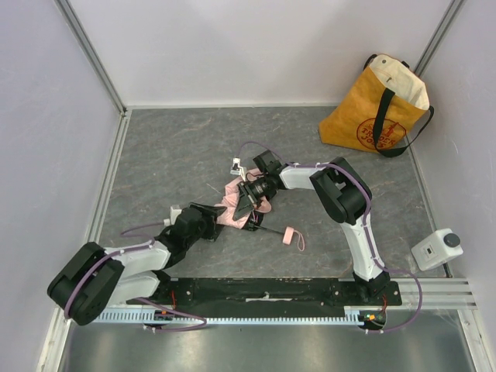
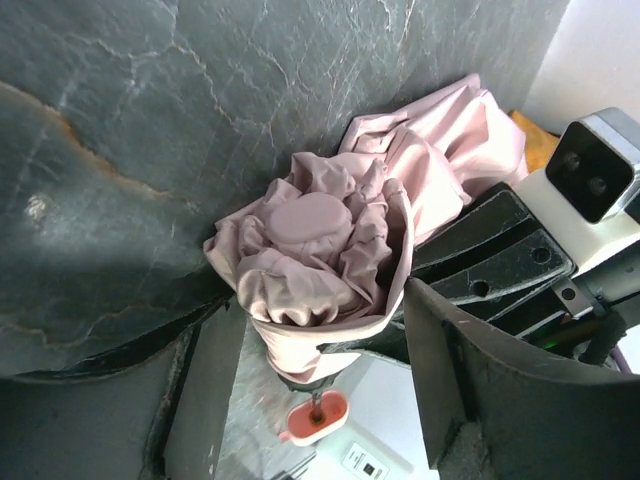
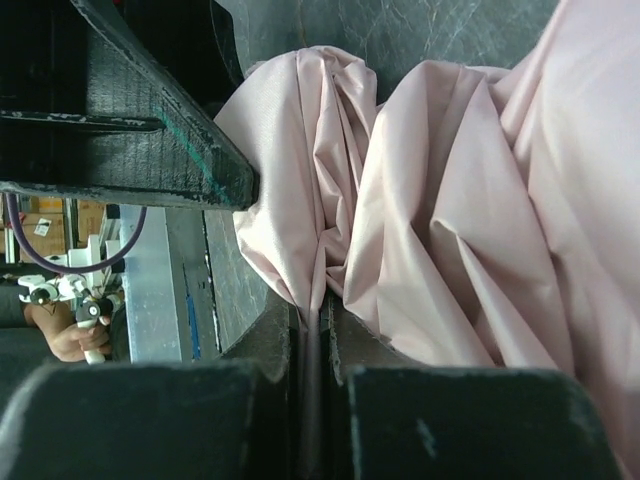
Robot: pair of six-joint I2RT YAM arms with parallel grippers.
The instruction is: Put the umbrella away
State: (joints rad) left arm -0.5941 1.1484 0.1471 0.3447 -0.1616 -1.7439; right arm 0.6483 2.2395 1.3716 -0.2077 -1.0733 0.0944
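The pale pink umbrella [image 1: 231, 205] lies crumpled in the middle of the grey table, its thin black shaft running right to the small pink handle [image 1: 290, 235]. My left gripper [image 1: 218, 216] is at the fabric's near-left end. In the left wrist view its jaws stand wide on either side of the bunched umbrella [image 2: 320, 240], with the handle [image 2: 318, 418] showing beyond. My right gripper [image 1: 249, 192] comes in from the right. In the right wrist view the right gripper [image 3: 312, 320] is shut, pinching a fold of the umbrella's fabric [image 3: 450, 200].
A yellow tote bag [image 1: 380, 108] with black straps stands open at the back right corner. A white box-shaped device [image 1: 436, 248] sits near the right edge. Walls with metal rails [image 1: 108, 178] enclose the table. The right arm's wrist camera [image 2: 600, 170] is close to the left gripper.
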